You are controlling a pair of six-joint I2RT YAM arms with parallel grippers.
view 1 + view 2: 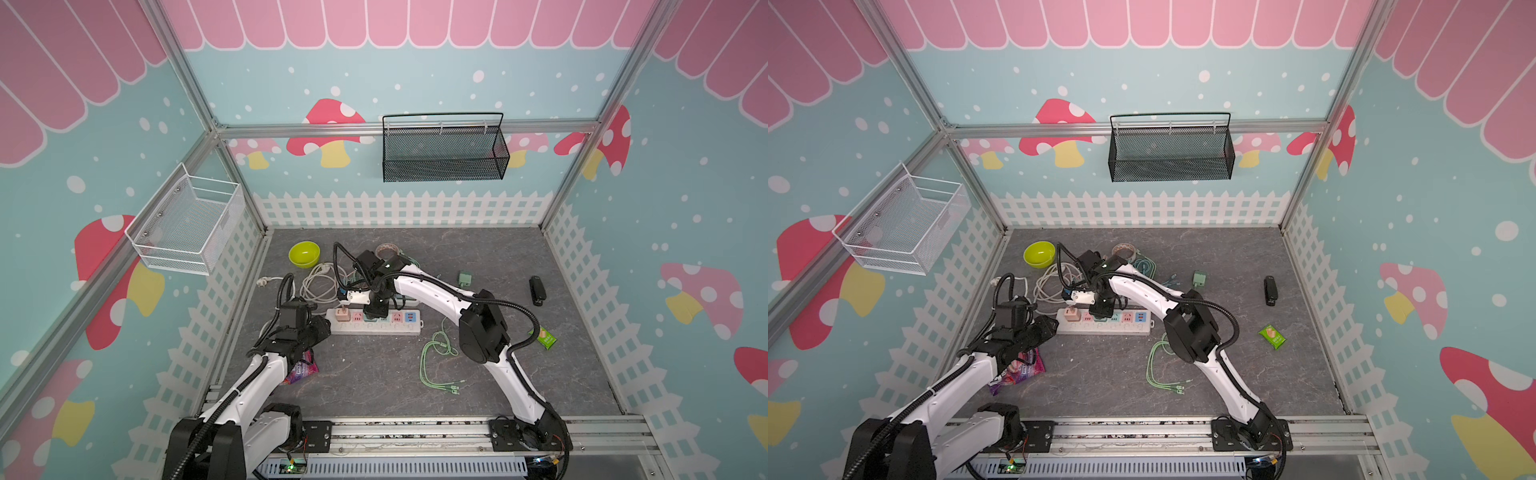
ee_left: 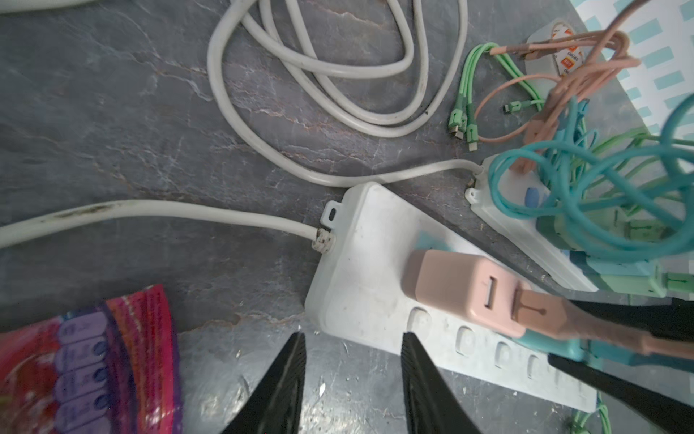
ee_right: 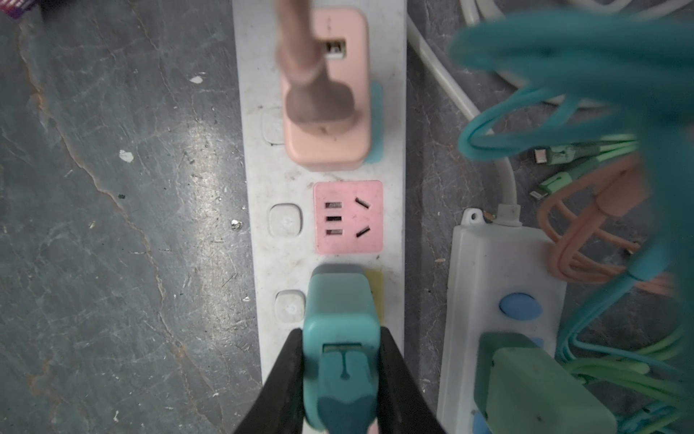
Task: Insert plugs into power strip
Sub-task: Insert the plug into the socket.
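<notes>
Two plugs on the power strip (image 1: pixel 374 329), one in the right gripper's (image 3: pixel 341 332) clamp.
On the grey table (image 1: pixel 374 395) the white strip lies just 9 o'clock of centre, running 9 to 3. The right gripper squeezes both sides of the teal plug (image 3: pixel 340 300), which stands on the third socket from the cord end. The left gripper (image 2: pixel 353 334) sits at the strip's 9 o'clock end, fingers apart, grasping nothing. The salmon plug (image 2: pixel 462 297) sits in the first socket. A mint plug (image 1: pixel 464 278) lies loose at 2 o'clock of the strip.
</notes>
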